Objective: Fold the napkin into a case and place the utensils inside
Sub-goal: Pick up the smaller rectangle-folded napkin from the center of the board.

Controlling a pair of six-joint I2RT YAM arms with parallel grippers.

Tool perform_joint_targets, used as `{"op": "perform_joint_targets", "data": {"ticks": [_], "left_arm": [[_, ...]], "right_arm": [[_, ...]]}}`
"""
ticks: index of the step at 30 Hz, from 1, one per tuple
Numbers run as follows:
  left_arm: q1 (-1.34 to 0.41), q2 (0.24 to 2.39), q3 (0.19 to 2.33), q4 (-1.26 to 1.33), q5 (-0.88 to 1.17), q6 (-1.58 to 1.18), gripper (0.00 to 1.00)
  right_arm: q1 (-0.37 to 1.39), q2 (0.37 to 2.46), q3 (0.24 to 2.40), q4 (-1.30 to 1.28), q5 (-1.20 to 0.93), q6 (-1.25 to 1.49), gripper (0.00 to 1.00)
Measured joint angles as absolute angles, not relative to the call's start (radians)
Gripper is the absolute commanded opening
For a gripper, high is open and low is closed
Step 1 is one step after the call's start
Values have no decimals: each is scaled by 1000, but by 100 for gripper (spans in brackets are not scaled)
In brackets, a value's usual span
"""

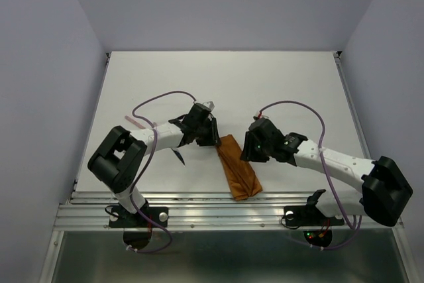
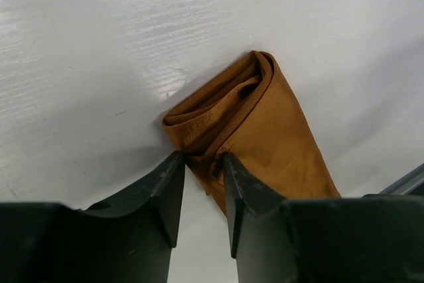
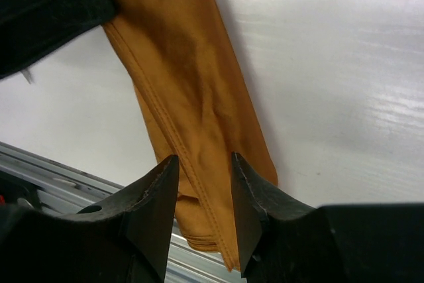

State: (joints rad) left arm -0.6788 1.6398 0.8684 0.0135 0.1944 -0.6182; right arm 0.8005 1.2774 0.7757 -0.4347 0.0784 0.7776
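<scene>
The rust-orange napkin is folded into a slim case [image 1: 238, 173] that lies slantwise near the table's front edge. Its layered open end [image 2: 222, 101] points away from the edge. My left gripper [image 1: 211, 138] is at that far end. Its jaws are slightly apart and the tips [image 2: 203, 158] straddle the cloth's corner. My right gripper [image 1: 247, 155] hovers over the case's middle [image 3: 192, 97], jaws apart, with the seam showing between its tips [image 3: 204, 158]. A dark pointed sliver [image 1: 179, 158] sticks out under the left arm. No silver utensils are clearly in view.
The metal rail [image 1: 199, 198] runs along the table's front edge, and the case's near end overhangs it [image 3: 199, 233]. Purple cables [image 1: 159, 99] loop above both arms. A thin pink strip [image 1: 136, 122] lies at the left.
</scene>
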Motion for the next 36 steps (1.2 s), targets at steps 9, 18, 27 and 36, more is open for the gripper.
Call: {"op": "perform_joint_targets", "data": {"ticks": [9,18,27,36], "left_arm": [[-679,1642,887,12,207,-616,4],[-679,1642,911,-3,209,-617,0],[-679,1643,964,-35,206,-614,0],[-679,1653,965,-46,206,-610,0]], "right_arm": [[821,1205,702,-492,54,789,43],[966,1191,702,-545,80,838,43],[1153,1253,732,-616,175,923,43],[1253,1440,855,-705,316,939,42]]}}
